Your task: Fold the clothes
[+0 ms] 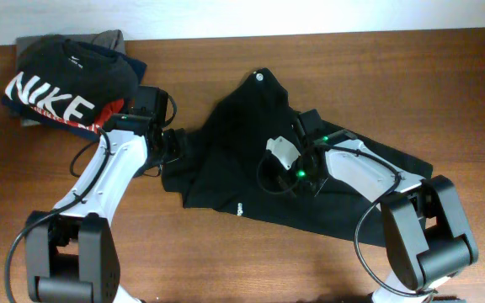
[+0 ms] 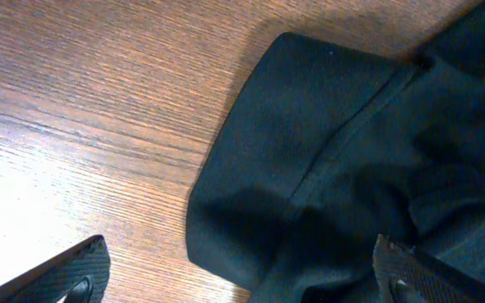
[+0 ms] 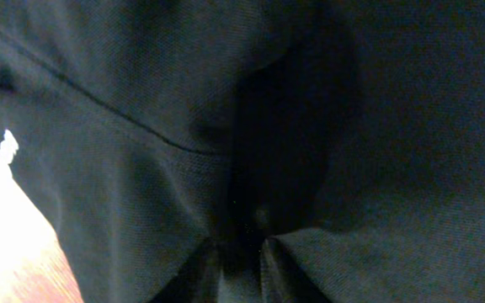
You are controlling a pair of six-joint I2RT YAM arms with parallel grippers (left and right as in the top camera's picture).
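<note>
The plain black top (image 1: 242,143) lies crumpled across the middle of the table, with its white round neck tag (image 1: 259,76) at the back and a tiny white logo (image 1: 240,207) near the front hem. My left gripper (image 1: 173,143) is at the top's left edge. In the left wrist view its jaws (image 2: 242,273) are wide open, and a sleeve end of the top (image 2: 310,151) lies between and ahead of them. My right gripper (image 1: 297,166) is on the middle of the top. In the right wrist view its fingers (image 3: 242,257) are closing on a fold of the top (image 3: 141,101).
A stack of folded garments, with a black T-shirt with white "NIKE" lettering (image 1: 57,84) on top, sits at the back left corner, close behind my left arm. Bare wooden table (image 1: 445,84) shows to the right and along the front.
</note>
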